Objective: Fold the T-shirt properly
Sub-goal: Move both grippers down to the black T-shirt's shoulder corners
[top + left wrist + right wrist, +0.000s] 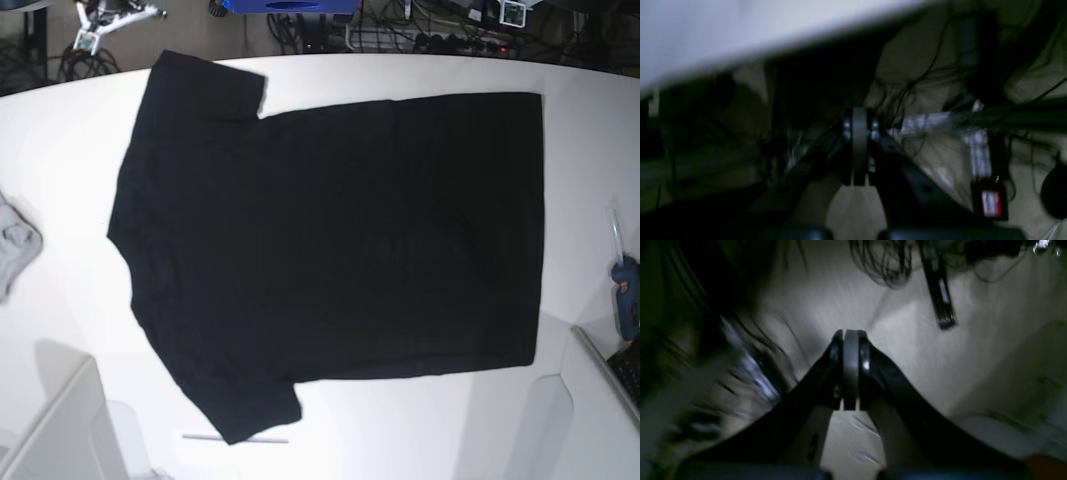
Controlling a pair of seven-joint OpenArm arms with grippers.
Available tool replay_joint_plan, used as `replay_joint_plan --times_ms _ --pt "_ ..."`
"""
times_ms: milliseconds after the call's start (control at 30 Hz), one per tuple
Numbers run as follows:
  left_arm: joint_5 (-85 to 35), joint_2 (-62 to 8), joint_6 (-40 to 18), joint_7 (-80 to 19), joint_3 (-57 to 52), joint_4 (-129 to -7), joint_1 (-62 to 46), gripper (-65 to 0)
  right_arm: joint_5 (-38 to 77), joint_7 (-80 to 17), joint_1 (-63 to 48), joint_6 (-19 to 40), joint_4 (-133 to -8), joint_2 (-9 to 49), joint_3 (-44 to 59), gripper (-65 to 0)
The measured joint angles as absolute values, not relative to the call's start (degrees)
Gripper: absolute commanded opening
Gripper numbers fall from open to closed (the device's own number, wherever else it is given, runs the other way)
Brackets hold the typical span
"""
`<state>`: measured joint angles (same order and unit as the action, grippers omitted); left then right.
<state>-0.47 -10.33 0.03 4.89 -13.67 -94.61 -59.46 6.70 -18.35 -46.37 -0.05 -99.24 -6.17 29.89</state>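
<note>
The black T-shirt [340,230] lies spread flat, plain side up, on the white table [60,150]. Its collar end is at the left and its hem at the right. One sleeve points to the far left corner and the other to the near edge. No print shows. My left gripper [859,111] is shut and empty; it hangs beside the table's edge [740,26], over the floor and cables. My right gripper [850,333] is shut and empty above a pale floor. Both grippers show at the top edge of the base view.
A small light-grey cloth [12,250] lies at the table's left edge. A blue tool [627,290] lies at the right edge. Cables and gear [400,25] crowd the floor behind the table. A black box with a red label [990,201] sits among floor cables.
</note>
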Motion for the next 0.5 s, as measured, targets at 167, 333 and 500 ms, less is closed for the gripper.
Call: replay_joint_plan --times_ms 167,333,500 --pt "-2.59 -10.37 -0.05 4.8 -13.72 -103.22 -62.26 -65.0 14.55 -22.74 -45.12 1.17 -107.72 -5.54 32.21 -65.0" --pt "-19.05 -12.86 -7.14 4.25 -18.44 -106.69 -62.35 -65.0 17.37 -27.05 -40.64 13.26 -111.04 -5.69 32.1 -65.0" --pt "-32.23 -14.61 -16.4 4.27 -26.52 -106.61 -62.22 -65.0 17.37 -32.56 -37.52 25.12 -111.15 -6.33 33.01 -62.1"
